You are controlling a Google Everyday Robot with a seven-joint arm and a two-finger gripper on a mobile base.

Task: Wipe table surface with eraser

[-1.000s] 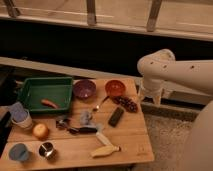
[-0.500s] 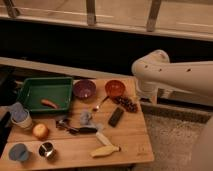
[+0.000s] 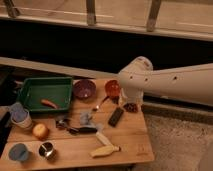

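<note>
The arm has swung left; the gripper (image 3: 126, 99) now hangs over the table surface (image 3: 127, 145) at its far right corner, jaws spread, empty, partly hiding the grapes (image 3: 132, 107). The eraser (image 3: 116, 116) lies just beside it.

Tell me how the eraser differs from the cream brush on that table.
The eraser is a dark, short block; the cream brush is pale and longer. The eraser lies right of centre on the table surface, close to the tool, which hangs by the far right edge; the brush lies near the front edge. Both lie flat, untouched.
</note>
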